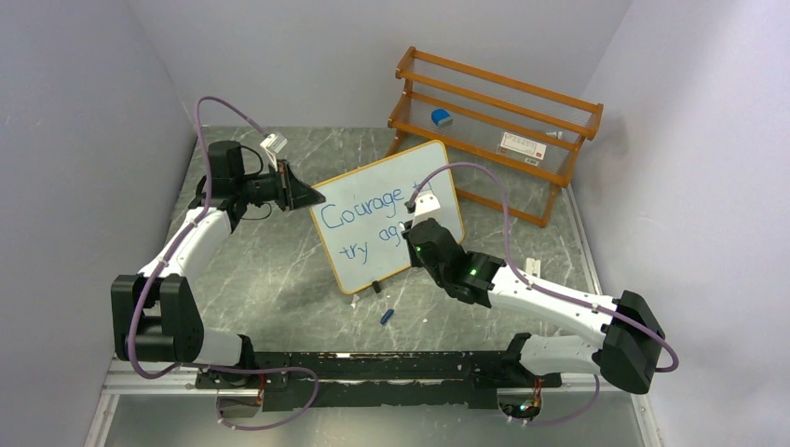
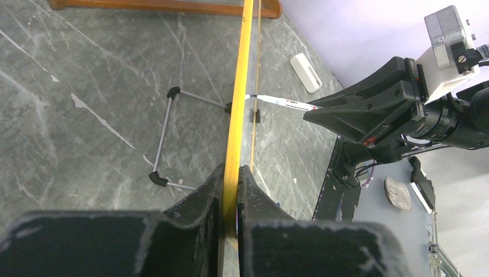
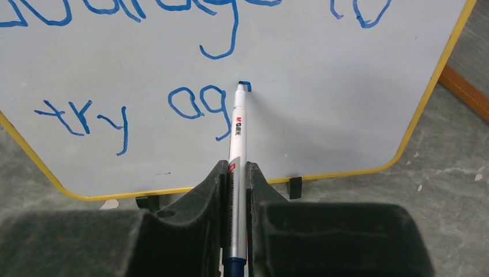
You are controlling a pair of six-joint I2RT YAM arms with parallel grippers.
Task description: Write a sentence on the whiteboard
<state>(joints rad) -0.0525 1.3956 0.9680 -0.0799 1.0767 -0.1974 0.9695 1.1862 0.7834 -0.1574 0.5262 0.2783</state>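
Observation:
The whiteboard (image 1: 373, 223) stands tilted on black clip feet in the middle of the table. My left gripper (image 1: 296, 191) is shut on its left edge, and the left wrist view shows the yellow frame (image 2: 236, 115) pinched between the black fingers (image 2: 254, 190). My right gripper (image 3: 235, 170) is shut on a white marker (image 3: 236, 130) whose blue tip touches the board. The sentence (image 3: 190, 104) in blue reads "Courage to" above "try ag", with a fresh short stroke at the tip. In the top view my right gripper (image 1: 421, 216) covers the words' right end.
A wooden rack (image 1: 494, 126) at the back right holds a blue eraser (image 1: 442, 117) and a white box (image 1: 522, 144). A blue marker cap (image 1: 387, 317) lies on the table in front of the board. A wire stand (image 2: 167, 138) props the board from behind.

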